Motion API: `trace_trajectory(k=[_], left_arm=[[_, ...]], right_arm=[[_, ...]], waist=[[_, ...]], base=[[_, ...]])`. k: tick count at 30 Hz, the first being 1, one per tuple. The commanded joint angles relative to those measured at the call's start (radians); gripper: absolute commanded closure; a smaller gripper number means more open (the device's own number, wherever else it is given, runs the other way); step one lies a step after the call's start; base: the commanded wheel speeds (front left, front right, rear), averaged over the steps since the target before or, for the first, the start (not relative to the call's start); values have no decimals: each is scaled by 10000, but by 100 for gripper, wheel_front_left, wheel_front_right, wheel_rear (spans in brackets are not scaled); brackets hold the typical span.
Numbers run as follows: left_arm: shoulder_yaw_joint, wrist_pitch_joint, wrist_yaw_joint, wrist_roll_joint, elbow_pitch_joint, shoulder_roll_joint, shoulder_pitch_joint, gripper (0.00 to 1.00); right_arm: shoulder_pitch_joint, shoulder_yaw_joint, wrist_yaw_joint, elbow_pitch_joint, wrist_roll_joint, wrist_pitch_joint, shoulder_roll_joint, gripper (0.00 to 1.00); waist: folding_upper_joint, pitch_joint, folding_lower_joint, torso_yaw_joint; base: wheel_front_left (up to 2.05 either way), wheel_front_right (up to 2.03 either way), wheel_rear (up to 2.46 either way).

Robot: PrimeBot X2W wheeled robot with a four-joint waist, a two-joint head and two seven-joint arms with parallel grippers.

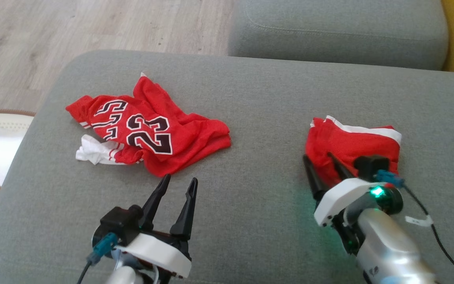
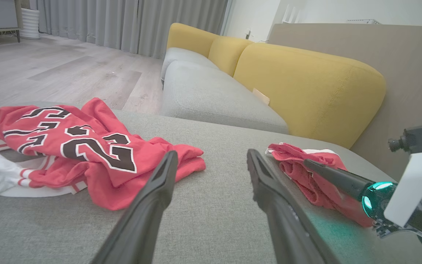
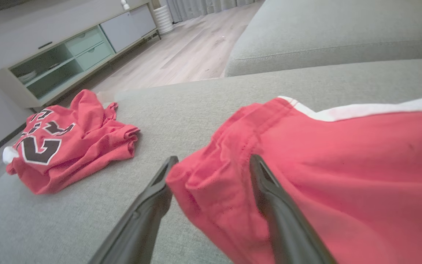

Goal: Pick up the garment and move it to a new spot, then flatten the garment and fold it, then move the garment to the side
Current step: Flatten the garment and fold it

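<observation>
Grey sofa cushion (image 1: 258,98) underneath; our right pincer (image 1: 317,156) stands spread, fingers (image 3: 266,183) straddling a corner of the folded red shorts (image 1: 353,142). Our left pincer (image 1: 181,178), spread too, faces the crumpled jersey (image 1: 152,134) just ahead: limp, light mesh, so we'd pinch its nearest hem.

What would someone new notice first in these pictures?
The crumpled red mesh jersey with a black 23 lies left of centre on the grey fabric sofa cushion. On the right sits the folded red shorts with a white stripe, the right gripper open, its fingers either side of the near edge.
</observation>
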Motion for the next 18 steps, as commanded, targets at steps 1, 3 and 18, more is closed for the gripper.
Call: trace_trajectory(k=[1,3,18], left_arm=[[332,-78,71,2,-298,-3,-243,0],[318,-78,81,-17,-285,-3,-230,0],[293,-78,199,-121,-310,-3,-162,0]], right_arm=[[-50,526,-9,-372,-263,-172,-94,0],[-15,928,-9,-413,-474,-232,-127,0],[660,2834,-9,-1321,1220,1754,-745,0]], waist=[[0,-8,0,-68],[0,-33,0,-131],[0,-277,0,-609]], base=[[0,0,0],[0,0,0],[0,0,0]])
